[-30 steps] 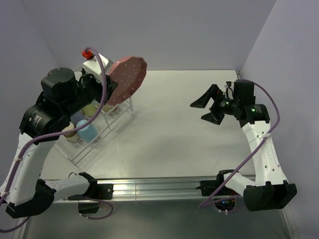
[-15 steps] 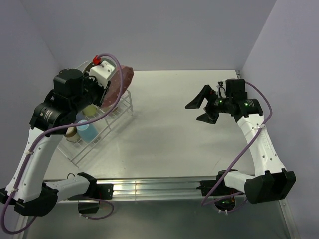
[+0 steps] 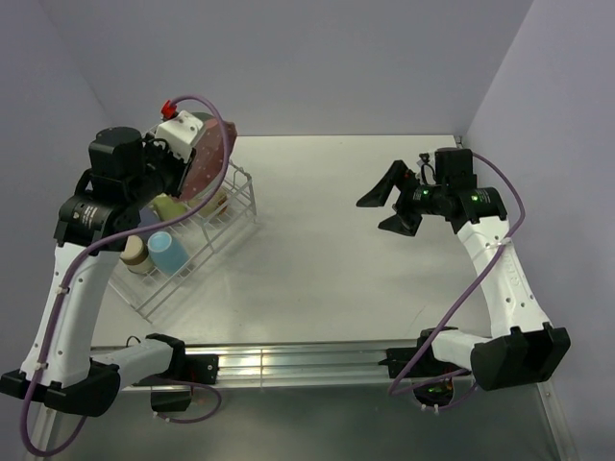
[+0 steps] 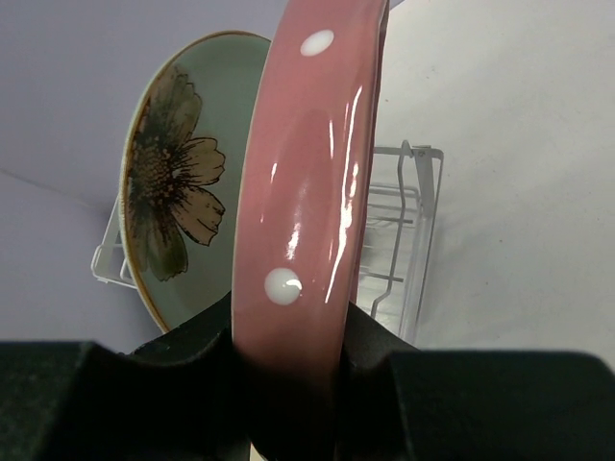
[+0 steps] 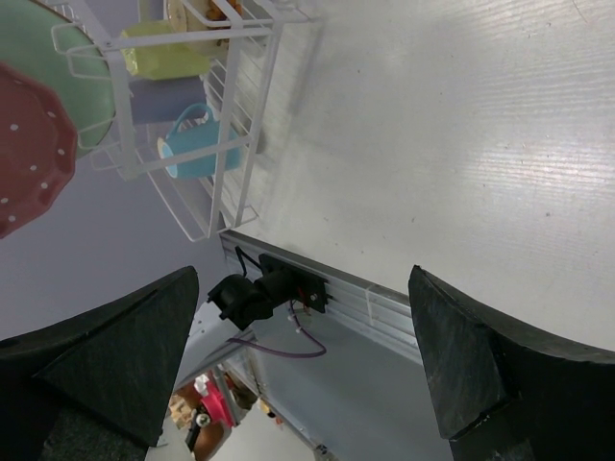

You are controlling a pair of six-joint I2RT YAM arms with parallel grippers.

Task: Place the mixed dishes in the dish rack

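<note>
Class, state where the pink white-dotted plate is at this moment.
Left wrist view: the pink white-dotted plate stands edge-on in the left pincer, just right of the mint-green flower plate, at the dish rack.

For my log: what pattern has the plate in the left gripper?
Pink plate with white dots; left wrist view.

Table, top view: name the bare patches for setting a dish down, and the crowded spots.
Free: the wide table stretch between the dish rack and the open right tool, back wall to near rail. Crowded: the left side, where the rack holds mugs and a flower plate, with the left tool gripping the pink plate there.
</note>
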